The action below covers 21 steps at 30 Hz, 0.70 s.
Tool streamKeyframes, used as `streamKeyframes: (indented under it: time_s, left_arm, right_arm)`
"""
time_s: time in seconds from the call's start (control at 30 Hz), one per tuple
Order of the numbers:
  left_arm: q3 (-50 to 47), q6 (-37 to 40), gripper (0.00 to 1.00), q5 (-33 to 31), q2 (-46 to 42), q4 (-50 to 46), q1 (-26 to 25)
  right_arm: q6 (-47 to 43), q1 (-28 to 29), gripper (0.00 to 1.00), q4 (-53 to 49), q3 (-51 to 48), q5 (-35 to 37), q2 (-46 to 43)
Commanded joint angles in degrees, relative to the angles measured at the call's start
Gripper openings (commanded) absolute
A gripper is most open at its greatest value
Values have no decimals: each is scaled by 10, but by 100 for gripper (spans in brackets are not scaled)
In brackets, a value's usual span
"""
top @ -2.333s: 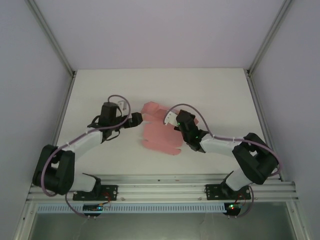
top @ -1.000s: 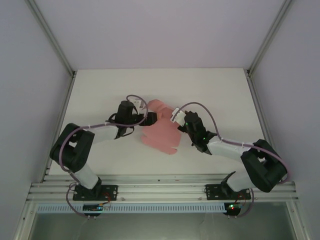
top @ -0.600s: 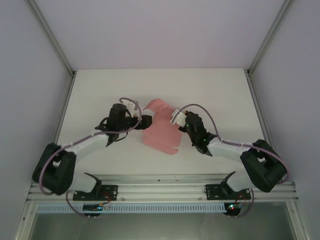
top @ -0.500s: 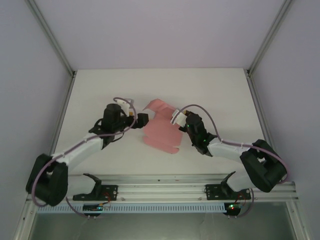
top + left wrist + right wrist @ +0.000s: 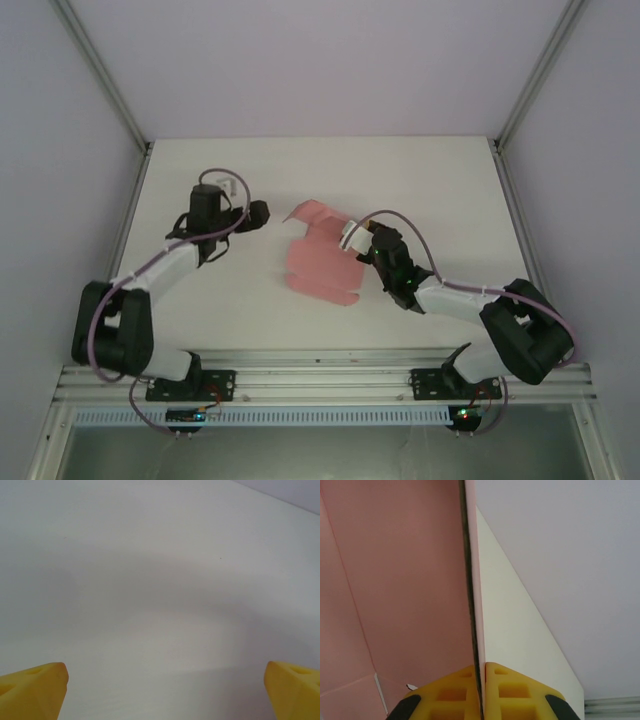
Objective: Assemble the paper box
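Overhead looks down; wrist views close; right shares paper box (image 5: 322,262).

The paper box (image 5: 318,265) is thin pink card, matt and smooth. The table (image 5: 430,190) is white, matt and unmarked. The right gripper (image 5: 480,695) has yellow pads (image 5: 512,692) like moulded plastic, with square recesses. Low in the top view, the frame rail (image 5: 320,378) is ribbed bare metal. The arm shells (image 5: 455,297) look like faintly glossy plastic.

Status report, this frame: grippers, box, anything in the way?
Left gripper open, apart from the paper box. Right gripper shut on its edge. No obstruction seen.
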Motion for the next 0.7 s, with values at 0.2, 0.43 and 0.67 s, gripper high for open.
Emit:
streamKeyframes:
  time_s: [0.2,0.43,0.67]
  left_arm:
    - [89,50,100,205,126,47,-23]
    - [74,111,100,233,125,43,-74]
    - [54,98,100,205,138,56,-101]
  right_arm:
    - [-1,10,1,6,10,-21,18]
    - [-1,10,1,5,28,-13,43]
    - [-5,15,0,17,44,14,62]
